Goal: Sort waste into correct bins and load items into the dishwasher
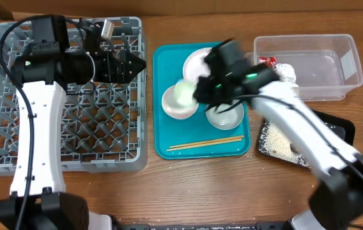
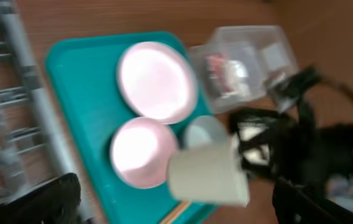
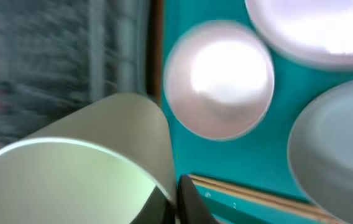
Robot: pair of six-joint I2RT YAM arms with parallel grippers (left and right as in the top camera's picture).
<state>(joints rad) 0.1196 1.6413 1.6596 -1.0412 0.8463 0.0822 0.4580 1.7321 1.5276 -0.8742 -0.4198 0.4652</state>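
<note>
My right gripper (image 1: pixel 197 89) is shut on the small white cup (image 1: pixel 184 94) and holds it by the rim above the teal tray; the right wrist view shows the cup (image 3: pixel 77 168) large, a finger (image 3: pixel 179 199) pinching its wall. On the tray lie the pale plate (image 1: pixel 199 62), a white bowl, a pale grey bowl and the chopsticks (image 1: pixel 206 143). My left gripper (image 1: pixel 135 64) is open and empty over the right side of the grey dish rack (image 1: pixel 15 160). The clear tub (image 1: pixel 335 57) holds the red wrapper (image 1: pixel 268 62) and the tissue (image 1: pixel 287 70). The black tray (image 1: pixel 341 131) holds rice (image 1: pixel 276 142).
The teal serving tray (image 1: pixel 162 70) sits between the rack and the bins. The right arm stretches from the lower right across the black tray. In the left wrist view the plate (image 2: pixel 156 81), a bowl (image 2: pixel 140 152) and the held cup (image 2: pixel 207 175) show.
</note>
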